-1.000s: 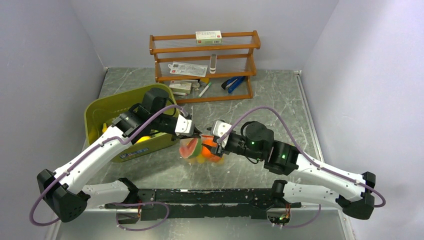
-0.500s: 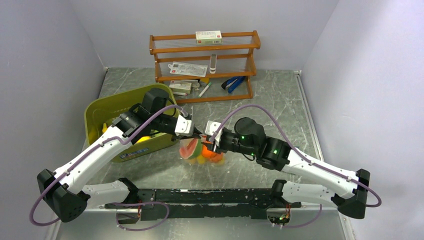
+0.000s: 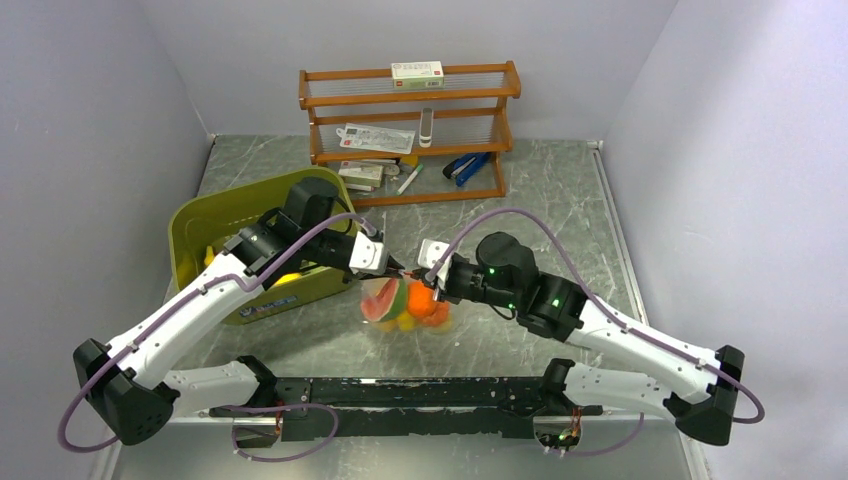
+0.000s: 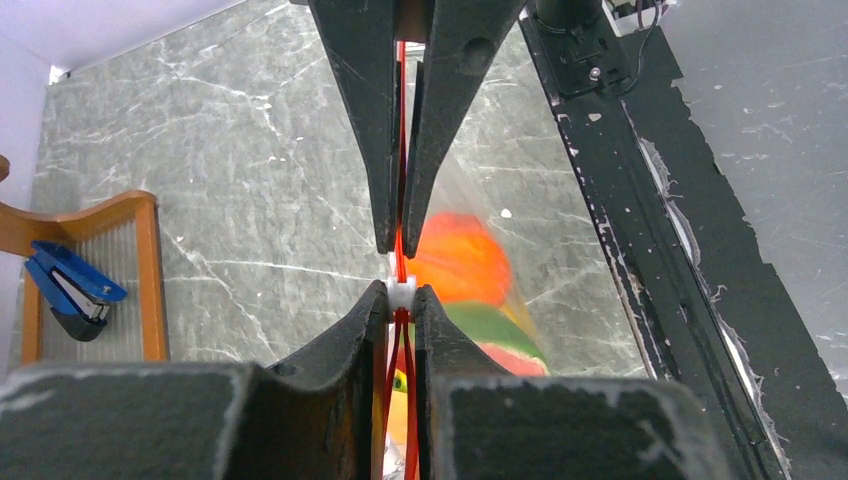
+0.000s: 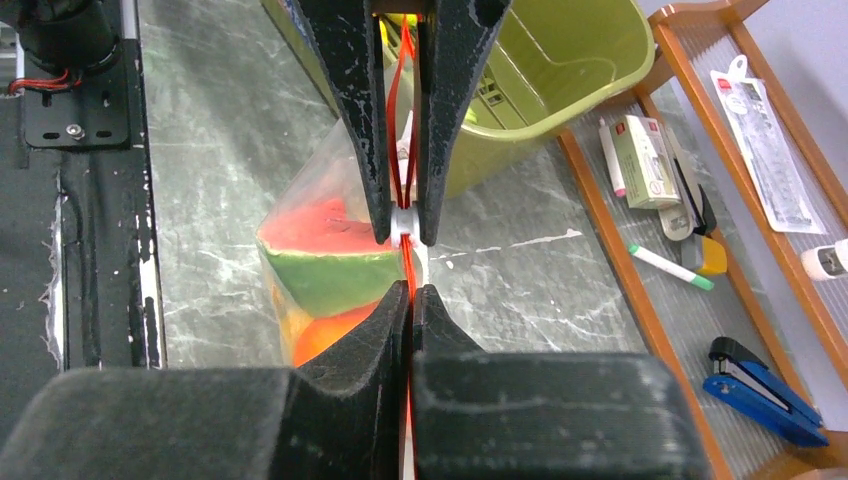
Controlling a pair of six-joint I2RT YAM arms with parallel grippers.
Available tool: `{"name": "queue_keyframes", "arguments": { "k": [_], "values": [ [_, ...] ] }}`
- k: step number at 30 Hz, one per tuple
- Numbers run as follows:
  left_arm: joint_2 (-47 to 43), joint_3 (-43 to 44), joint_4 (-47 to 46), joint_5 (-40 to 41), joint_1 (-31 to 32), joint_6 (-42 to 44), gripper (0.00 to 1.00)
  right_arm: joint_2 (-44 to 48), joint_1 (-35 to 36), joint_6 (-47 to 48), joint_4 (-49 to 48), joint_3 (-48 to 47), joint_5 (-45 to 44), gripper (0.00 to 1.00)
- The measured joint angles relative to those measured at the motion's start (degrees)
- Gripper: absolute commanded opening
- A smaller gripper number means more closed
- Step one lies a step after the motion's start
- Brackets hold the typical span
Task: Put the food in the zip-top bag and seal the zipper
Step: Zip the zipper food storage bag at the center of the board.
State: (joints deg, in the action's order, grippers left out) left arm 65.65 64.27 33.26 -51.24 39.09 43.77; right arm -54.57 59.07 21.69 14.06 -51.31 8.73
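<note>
Clamped the zipper (image 5: pixel 408 262) tip to tip along its length — left pincer (image 4: pixel 400 292) on the white tab (image 5: pixel 402 218), right pincer (image 5: pixel 411 290) just beside — food (image 5: pixel 325 272) inside the zip-top bag (image 5: pixel 312 185)

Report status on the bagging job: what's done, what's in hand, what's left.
Done: the food sits inside the zip-top bag. In hand: the left gripper and right gripper are both shut on the zipper, the left one at its white tab. Left: finishing the seal. In the right wrist view the red strip looks split in two, so it is probably not fully closed.
</note>
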Motion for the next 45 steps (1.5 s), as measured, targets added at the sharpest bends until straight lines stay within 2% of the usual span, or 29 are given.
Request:
{"name": "queue_keyframes", "arguments": {
  "k": [28, 45],
  "values": [
    [-4.63, 0.07, 5.7, 5.77, -0.26, 1.9, 0.07, 12.81, -2.03, -0.44, 12.55, 1.53, -6.16, 0.0],
    [-4.76, 0.04, 5.77, 7.3, -1.01, 3.43, 0.07, 14.14, -1.99, -2.64, 13.94, 1.53, -6.91, 0.0]
  ]
}}
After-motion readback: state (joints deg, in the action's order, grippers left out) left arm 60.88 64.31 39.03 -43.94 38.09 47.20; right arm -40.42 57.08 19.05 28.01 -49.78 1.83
